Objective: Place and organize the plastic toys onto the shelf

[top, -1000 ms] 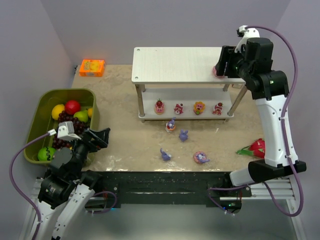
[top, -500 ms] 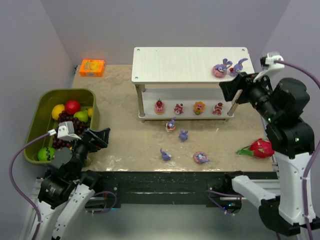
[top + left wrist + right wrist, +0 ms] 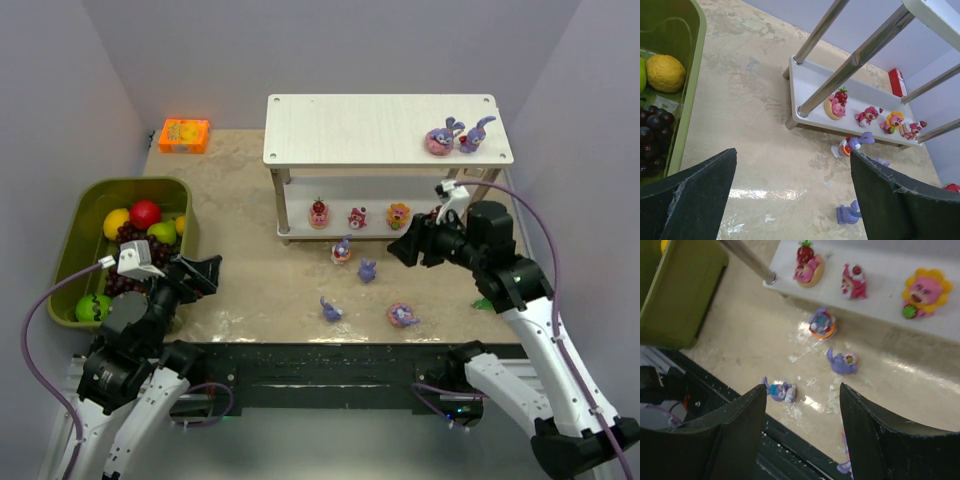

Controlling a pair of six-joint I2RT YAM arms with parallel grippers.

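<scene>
A purple-blue long-eared plastic bunny on a pink donut base (image 3: pixel 440 137) and a second purple-blue bunny (image 3: pixel 477 133) are standing side by side, just about touching, at the right end of the top board of the white two-tier shelf (image 3: pixel 360 130), in the upper right of the overhead view; four tiny red, pink and yellow cake-like figures (image 3: pixel 866 115) are sitting in a row on its lower board. Four more bunnies are lying on the marbled beige tabletop (image 3: pixel 250 220) in front of the shelf: a bunny on an orange-pink ring (image 3: pixel 341 249) closest to the shelf, a bare purple bunny (image 3: pixel 367 270) just below it, a toppled purple bunny (image 3: pixel 330 309) lower left, and a bunny on a pink ring (image 3: pixel 402 316) lower right. The right gripper (image 3: pixel 402 250) is hovering right of centre above these floor bunnies, fingers spread apart and holding nothing; the left gripper (image 3: pixel 203 273) is hanging at the lower left, jaws wide apart and empty, beside the olive-green plastic bin (image 3: pixel 75 240) of fruit; a small orange box (image 3: pixel 184 135) is lying at the upper left.
</scene>
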